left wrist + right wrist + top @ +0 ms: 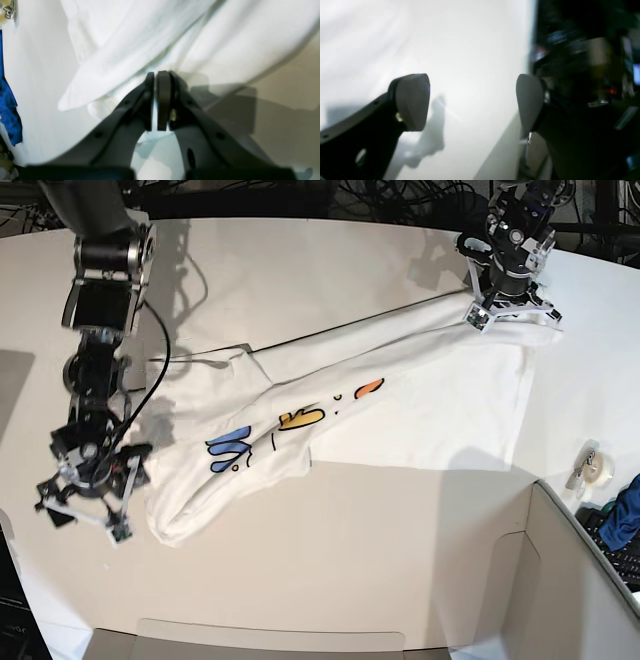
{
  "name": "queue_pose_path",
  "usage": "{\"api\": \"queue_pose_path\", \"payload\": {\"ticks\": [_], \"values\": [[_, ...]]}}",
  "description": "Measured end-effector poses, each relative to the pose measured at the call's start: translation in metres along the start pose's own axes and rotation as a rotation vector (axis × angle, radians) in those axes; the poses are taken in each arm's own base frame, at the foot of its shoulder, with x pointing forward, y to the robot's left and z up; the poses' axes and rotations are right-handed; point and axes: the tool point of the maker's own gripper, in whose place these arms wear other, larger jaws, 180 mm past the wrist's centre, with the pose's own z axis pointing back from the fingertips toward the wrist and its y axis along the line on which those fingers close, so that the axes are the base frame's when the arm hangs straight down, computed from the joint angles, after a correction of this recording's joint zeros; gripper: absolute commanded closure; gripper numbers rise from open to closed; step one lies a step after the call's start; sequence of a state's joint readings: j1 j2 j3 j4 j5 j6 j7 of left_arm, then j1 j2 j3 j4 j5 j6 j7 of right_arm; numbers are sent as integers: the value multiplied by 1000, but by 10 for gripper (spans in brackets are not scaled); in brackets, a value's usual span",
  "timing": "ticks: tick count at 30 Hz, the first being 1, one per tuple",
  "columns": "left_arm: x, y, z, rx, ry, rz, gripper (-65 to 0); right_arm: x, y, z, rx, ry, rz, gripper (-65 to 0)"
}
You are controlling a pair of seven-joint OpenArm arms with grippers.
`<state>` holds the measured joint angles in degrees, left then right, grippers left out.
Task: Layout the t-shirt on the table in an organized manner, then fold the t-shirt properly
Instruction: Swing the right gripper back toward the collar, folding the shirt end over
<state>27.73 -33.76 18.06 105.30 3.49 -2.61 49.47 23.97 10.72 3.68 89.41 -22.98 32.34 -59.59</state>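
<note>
dark cables [400,195] behind, grey box wall [560,580], blue cloth [622,520].

In the base view the left gripper [510,310] sits at the upper right of the frame, its arm reaching in from the top edge. Its jaws are pressed nearly together, pinching white fabric of the t-shirt [140,50]. The right gripper [85,505] hangs at the lower left, below a long jointed arm descending from the upper left, its fingers [412,102] spread wide with nothing between them.
</note>
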Motion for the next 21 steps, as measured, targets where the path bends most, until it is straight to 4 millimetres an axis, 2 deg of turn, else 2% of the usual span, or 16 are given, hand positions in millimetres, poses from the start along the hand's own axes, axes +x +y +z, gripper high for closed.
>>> {"api": "queue_pose_path", "payload": {"ticks": [2, 5, 7, 9, 13, 18, 21], "values": [[0, -1, 0, -1, 1, 2, -28, -14, 25, 14, 31, -8, 23, -358], [-1, 0, 0, 0, 5, 0, -28, -24, 26, 19, 18, -6, 42, -215], [-1, -1, 0, -1, 5, 1, -28, -35, 29, 17, 23, 20, 42, -151], [-1, 0, 0, 0, 7, 1, -28, -47, 39, 13, 49, 57, 48, -101], [-1, 0, 0, 0, 7, 1, -28, -57, 58, -2, 113, 100, 47, -55], [-1, 0, 0, 0, 8, 1, -28, -87, 92, -26, 207, 158, 63, -51], [-1, 0, 0, 0, 9, 1, -28, -92, 95, -29, 210, 158, 59, -50]]}}
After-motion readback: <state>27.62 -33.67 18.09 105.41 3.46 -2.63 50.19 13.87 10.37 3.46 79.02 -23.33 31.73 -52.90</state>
